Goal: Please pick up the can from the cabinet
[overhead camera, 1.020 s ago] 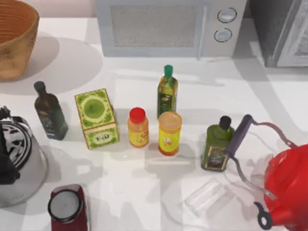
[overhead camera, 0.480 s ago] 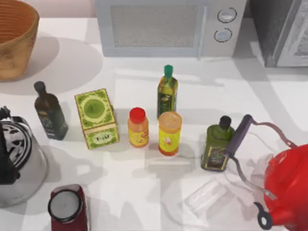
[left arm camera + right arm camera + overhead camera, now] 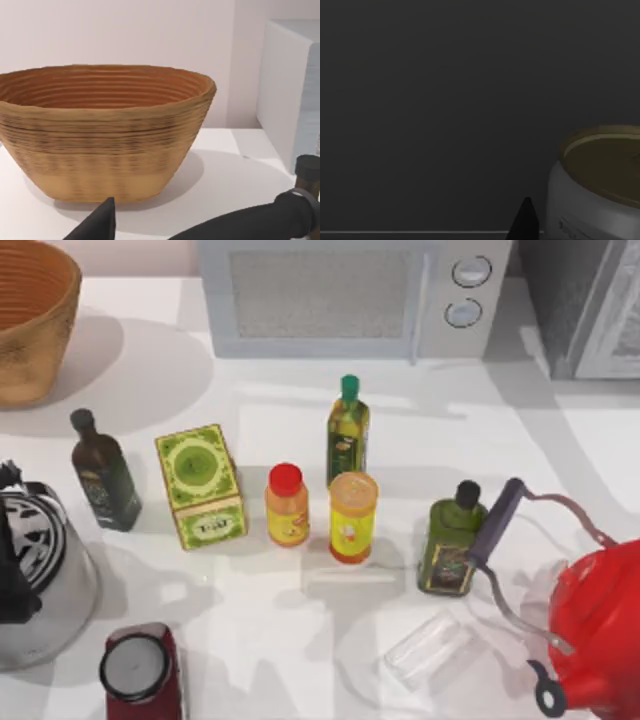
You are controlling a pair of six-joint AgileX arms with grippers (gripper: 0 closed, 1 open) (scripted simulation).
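At the counter's far left (image 3: 250, 640), a woven basket (image 3: 100, 130) sits near the parked left end effector (image 3: 200, 227); whether its fingers are open or closed cannot be told. At the far right stands the grey cabinet (image 3: 585, 305). Inside its dark interior, the can (image 3: 597, 185) stands upright, close beside one fingertip of the right end effector (image 3: 525, 220), whose opening cannot be told. The can looks rigid, light and smooth, probably slippery; grasp its side wall mid-height.

White table (image 3: 560, 455): microwave (image 3: 340, 295) at the back, woven basket (image 3: 30, 315) at back left, red kettle (image 3: 590, 635) at front right. Middle row: dark bottle (image 3: 103, 475), green box (image 3: 200, 485), red-capped yellow bottle (image 3: 287, 505), yellow canister (image 3: 352, 517), two green bottles (image 3: 347, 435) (image 3: 452, 540). Dark red cylinder (image 3: 140, 672) at front left; clear glass (image 3: 428, 647) lying on its side.
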